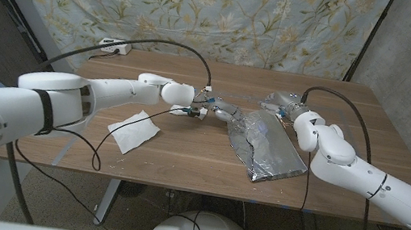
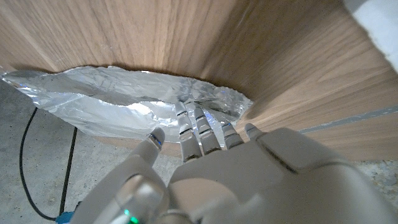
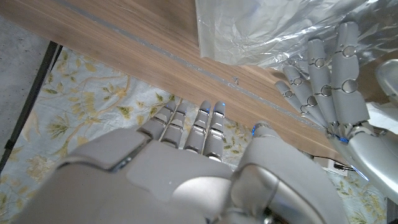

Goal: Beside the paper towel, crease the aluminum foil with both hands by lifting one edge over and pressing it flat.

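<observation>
The wooden table point(image 1: 183, 156) carries everything, and the work sits right of its middle. There the aluminum foil point(image 1: 266, 147) lies as a crumpled sheet running from the far middle toward the near right, its surface wrinkled and not yet pressed into one clean crease. The paper towel point(image 1: 135, 130) lies well to its left, apart from it, so the foil is already beside the towel as the task asks.

The left hand point(image 1: 213, 108) reaches in from the left to the foil's far-left corner; in the left wrist view its fingers point(image 2: 198, 127) are extended and lie against the foil's edge, with no clear pinch visible. The right hand point(image 1: 282, 104) hovers at the foil's far edge, fingers extended and fairly close together, holding nothing that I can see.

To do this step well, I judge both hands should take the same far edge at two spread points, lift it together so it does not twist, carry it over toward the near side, then press along the fold line with flat fingers, working outward.
</observation>
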Action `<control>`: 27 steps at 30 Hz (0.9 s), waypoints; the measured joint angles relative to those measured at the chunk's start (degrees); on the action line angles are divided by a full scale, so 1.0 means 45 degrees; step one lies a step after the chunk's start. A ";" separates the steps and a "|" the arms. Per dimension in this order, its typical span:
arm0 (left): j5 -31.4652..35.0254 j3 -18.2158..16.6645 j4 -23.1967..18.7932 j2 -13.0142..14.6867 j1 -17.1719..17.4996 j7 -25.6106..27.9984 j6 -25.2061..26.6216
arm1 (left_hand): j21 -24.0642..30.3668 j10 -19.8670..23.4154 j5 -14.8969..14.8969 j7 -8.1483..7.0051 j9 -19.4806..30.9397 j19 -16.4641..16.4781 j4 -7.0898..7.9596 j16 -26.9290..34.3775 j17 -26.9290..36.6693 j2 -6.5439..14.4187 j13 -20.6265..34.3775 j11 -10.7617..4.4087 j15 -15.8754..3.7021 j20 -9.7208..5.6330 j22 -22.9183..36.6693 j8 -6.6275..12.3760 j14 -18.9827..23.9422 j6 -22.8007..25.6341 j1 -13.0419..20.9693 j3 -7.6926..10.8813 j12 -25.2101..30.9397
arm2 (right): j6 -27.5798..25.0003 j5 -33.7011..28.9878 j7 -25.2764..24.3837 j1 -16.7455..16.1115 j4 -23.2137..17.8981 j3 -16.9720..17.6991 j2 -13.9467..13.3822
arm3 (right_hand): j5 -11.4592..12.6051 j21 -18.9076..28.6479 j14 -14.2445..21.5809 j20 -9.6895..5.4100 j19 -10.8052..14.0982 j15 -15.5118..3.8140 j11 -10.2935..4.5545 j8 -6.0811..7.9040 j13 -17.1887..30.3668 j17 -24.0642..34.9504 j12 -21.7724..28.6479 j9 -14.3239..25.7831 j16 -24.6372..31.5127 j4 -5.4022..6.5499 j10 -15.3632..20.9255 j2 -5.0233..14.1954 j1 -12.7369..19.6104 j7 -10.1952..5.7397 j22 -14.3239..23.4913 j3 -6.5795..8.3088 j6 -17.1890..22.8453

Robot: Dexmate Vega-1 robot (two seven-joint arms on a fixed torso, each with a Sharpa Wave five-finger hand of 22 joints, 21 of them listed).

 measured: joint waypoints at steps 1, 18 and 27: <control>0.0000 -0.0006 0.0065 -0.0033 0.0000 0.0000 -0.0029 | 0.0000 0.0000 0.0000 0.0000 0.0000 0.0000 0.0002 0.0000 0.0000 0.0000 0.0000 0.0000 0.0000 0.0000 0.0000 0.0000 0.0000 0.0000 0.0000 0.0001 0.0000 | 0.0077 -0.0053 0.0032 0.0013 0.0074 -0.0015 0.0023 | 0.0000 0.0000 0.0000 -0.0024 -0.0024 0.0000 -0.0071 0.0000 0.0000 0.0000 -0.0008 0.0000 0.0000 0.0000 -0.0023 0.0000 0.0000 0.0000 0.0000 0.0000 0.0000; -0.0038 -0.0106 0.0537 -0.0269 -0.0013 -0.0191 -0.0262 | 0.0000 -0.0001 0.0000 0.0000 0.0000 0.0000 0.0002 0.0000 0.0000 0.0000 -0.0009 0.0000 0.0000 0.0000 0.0000 -0.0001 0.0000 0.0000 0.0000 0.0002 -0.0001 | 0.0936 -0.0221 0.0247 0.0002 0.1136 -0.0057 0.0255 | 0.0090 0.0055 -0.0135 -0.0071 -0.0070 0.0001 -0.0212 0.0000 0.0001 0.0072 -0.0008 0.0007 0.0060 0.0401 -0.0071 0.0020 -0.1002 -0.0068 0.0001 -0.0397 -0.0067; -0.0046 -0.0157 0.0793 -0.0414 -0.0012 -0.0258 -0.0370 | 0.0000 -0.0001 0.0000 0.0000 0.0000 0.0000 0.0003 0.0000 0.0000 0.0001 -0.0010 0.0000 0.0000 0.0000 0.0000 0.0000 0.0000 0.0000 0.0000 0.0002 0.0024 | 0.1282 0.0009 0.0298 -0.0057 0.1514 0.0036 0.0271 | 0.0188 0.0110 -0.0226 -0.0069 -0.0203 0.0092 -0.0211 0.0064 0.0001 0.0094 -0.0008 0.0034 0.0159 0.0882 -0.0072 -0.0040 -0.2051 -0.0001 0.0001 -0.0739 -0.0134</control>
